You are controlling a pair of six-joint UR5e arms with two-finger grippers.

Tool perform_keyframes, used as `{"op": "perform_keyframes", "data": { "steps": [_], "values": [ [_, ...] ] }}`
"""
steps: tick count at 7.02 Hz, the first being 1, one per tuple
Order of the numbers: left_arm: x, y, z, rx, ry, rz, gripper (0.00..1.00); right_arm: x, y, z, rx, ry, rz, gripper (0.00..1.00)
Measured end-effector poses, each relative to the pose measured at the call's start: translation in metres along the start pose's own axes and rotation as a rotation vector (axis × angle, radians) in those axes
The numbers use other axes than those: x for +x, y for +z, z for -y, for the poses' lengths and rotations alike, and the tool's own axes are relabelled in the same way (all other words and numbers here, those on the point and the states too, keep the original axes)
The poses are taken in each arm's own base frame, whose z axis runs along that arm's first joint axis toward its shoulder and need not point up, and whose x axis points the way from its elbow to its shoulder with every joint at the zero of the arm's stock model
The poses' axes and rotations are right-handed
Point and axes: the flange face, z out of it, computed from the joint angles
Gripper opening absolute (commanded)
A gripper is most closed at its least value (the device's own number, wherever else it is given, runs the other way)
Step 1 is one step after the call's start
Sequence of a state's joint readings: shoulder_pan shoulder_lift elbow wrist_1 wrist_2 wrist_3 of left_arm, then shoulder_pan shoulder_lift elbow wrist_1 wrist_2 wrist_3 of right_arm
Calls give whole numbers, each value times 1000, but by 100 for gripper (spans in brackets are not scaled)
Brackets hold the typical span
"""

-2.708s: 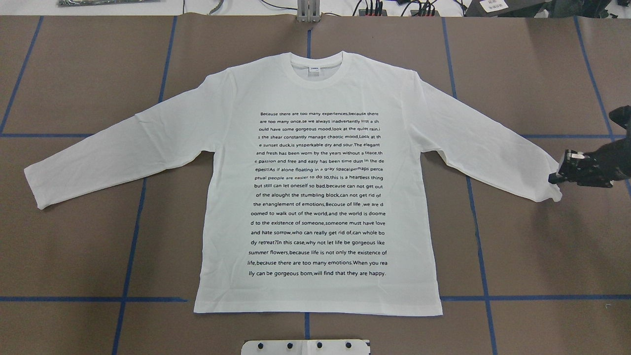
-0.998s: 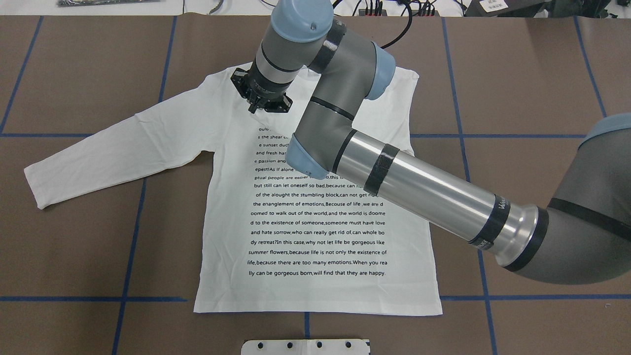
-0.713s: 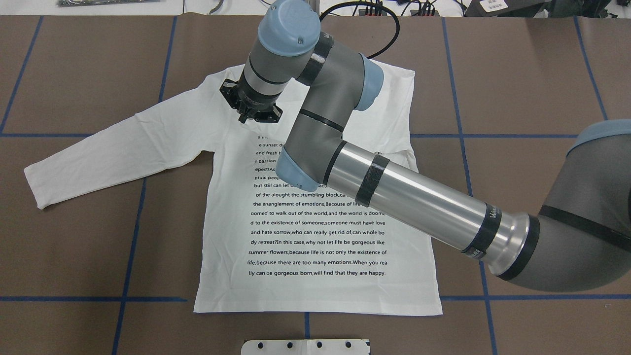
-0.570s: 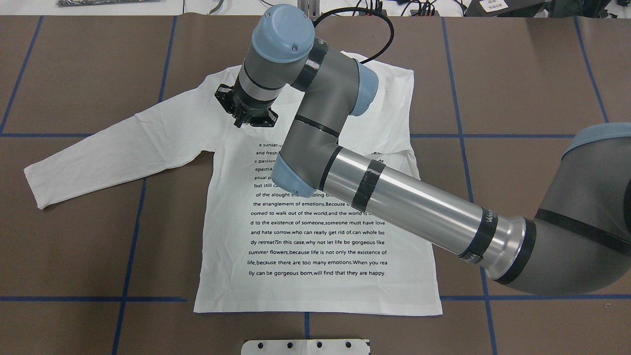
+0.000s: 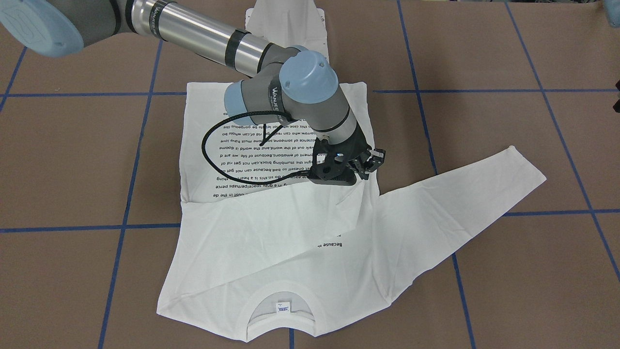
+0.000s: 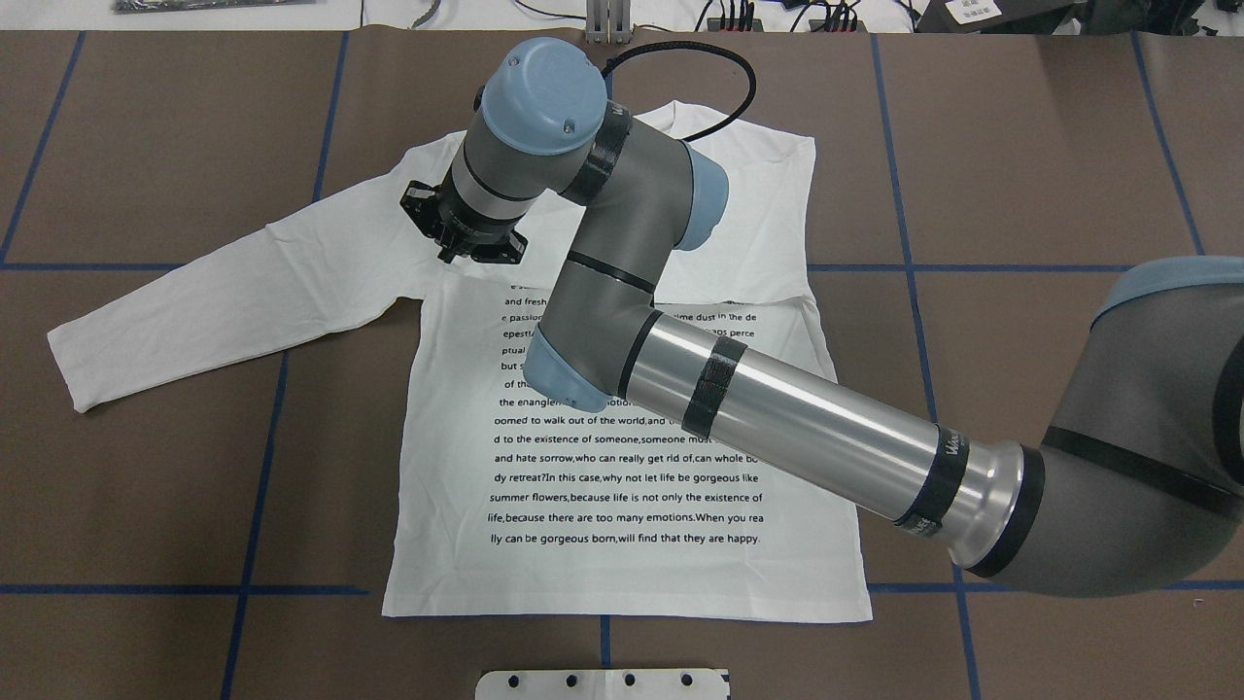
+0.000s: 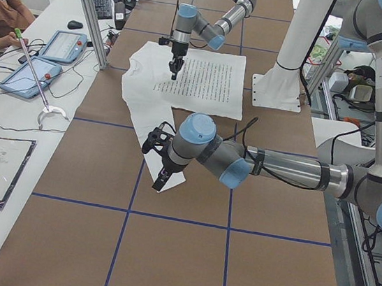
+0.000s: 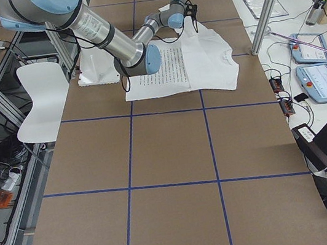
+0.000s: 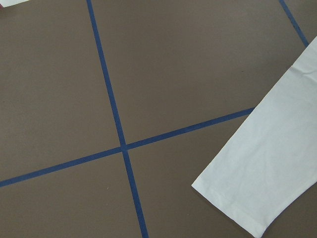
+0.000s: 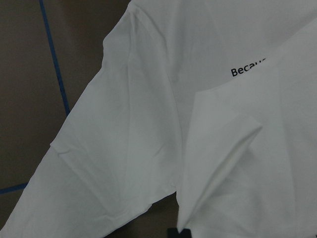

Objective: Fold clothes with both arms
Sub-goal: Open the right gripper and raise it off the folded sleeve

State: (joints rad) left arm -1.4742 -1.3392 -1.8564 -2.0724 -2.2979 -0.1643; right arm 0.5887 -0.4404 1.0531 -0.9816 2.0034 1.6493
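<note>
The white long-sleeved T-shirt [image 6: 622, 486] lies print side up on the brown table, collar [image 5: 281, 310] at the far side from the robot. Its right sleeve [image 5: 271, 213] is folded across the chest and covers the top lines of text. My right gripper [image 6: 465, 248] hangs over the shirt's left shoulder [image 5: 356, 174], shut on the right sleeve's cuff end [image 10: 223, 124], which drapes down from it. The left sleeve [image 6: 224, 292] lies flat and stretched out. My left gripper [image 7: 160, 178] hovers above that sleeve's cuff [image 9: 267, 163]. It is open.
The white pedestal base [image 6: 603, 683] stands at the near table edge. Blue tape lines [image 6: 262, 428] cross the brown cover. An operators' bench with tablets [image 7: 49, 47] and a metal post [image 7: 89, 10] runs along the far side. A white chair [image 8: 41, 98] stands behind the robot.
My right gripper took the right sleeve's cuff at the right edge and carried it across the chest. Over the last second it moved further left with the sleeve, covering more text lines.
</note>
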Motion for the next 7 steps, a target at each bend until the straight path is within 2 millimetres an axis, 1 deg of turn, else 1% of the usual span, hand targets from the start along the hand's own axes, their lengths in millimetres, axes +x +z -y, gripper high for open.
{"op": "perform_keyframes", "data": {
  "steps": [1,2,3,4,5,7],
  "values": [
    [0,0,0,0,0,0,100,0,2,-2,2,-4,5,6],
    [0,0,0,1,1,0,100,0,3,-2,6,-6,7,28],
    [1,0,0,1,2,-1,100,0,3,-2,8,-7,9,56],
    [1,0,0,0,3,-1,100,-1,3,-2,13,-9,12,71],
    [2,0,1,0,3,-1,100,-5,4,-3,23,-9,13,79],
    [2,0,1,-1,2,-2,100,-16,7,-5,36,-7,14,86]
  ]
}}
